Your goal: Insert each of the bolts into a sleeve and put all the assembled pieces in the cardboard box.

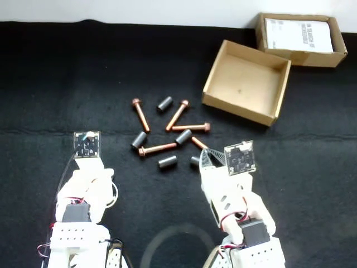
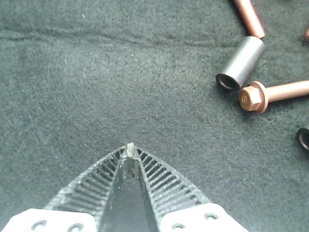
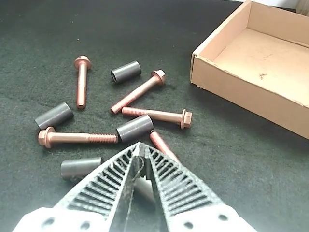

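Two white plastic robot arms. The left arm [image 1: 83,192] and the right arm [image 1: 237,204], the one nearer the cardboard box [image 1: 245,84], each carry a black motor block [image 1: 75,213], thin red and white wires [image 1: 226,220] and a square black circuit board [image 1: 87,144]. The left gripper [image 2: 129,147] and right gripper [image 3: 140,147] have dark grey, ribbed, triangular fingers [image 2: 161,171] on white mounts [image 2: 203,220] with screw holes [image 2: 177,225].

Your black cloth [image 1: 67,72] over the whole table, a second box [image 1: 304,58] at your one o'clock, a printed sheet [image 1: 298,34] lying inside it, a white strip [image 1: 139,10] along twelve o'clock.
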Robot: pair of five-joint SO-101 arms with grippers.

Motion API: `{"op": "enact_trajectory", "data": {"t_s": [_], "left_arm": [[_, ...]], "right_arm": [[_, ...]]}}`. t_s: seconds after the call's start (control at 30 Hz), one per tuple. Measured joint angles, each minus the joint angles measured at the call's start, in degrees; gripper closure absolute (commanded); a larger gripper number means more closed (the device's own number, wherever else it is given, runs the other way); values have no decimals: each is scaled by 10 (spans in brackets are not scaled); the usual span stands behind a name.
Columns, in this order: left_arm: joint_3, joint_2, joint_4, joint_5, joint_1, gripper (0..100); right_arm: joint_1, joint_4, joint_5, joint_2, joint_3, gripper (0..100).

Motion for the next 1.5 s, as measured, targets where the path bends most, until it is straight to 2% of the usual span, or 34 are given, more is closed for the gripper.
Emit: {"op": "enact_trajectory", "data": {"t_s": [0.17,0.47,0.6,0.67,0.87,0.93,1.1,1.33,1.5], "left_arm": [[0,0,0,0,0,991],[0,0,0,0,0,991],[0,0,0,0,0,991],[0,0,0,0,0,991],[0,0,0,0,0,991],[0,0,0,0,0,991],[0,0,0,0,0,991],[0,0,0,0,0,991],[0,0,0,0,0,991]], "right_arm": [[-3,0,0,2,0,991],[-125,0,0,2,0,989],[-139,-2,2,2,0,989],[-140,-2,28,2,0,989],[-74,-2,181,2,0,989],[-52,0,206,2,-4,981],[-26,76,220,4,-46,822],[22,171,222,13,-179,815],[97,266,222,134,-315,815]]}}
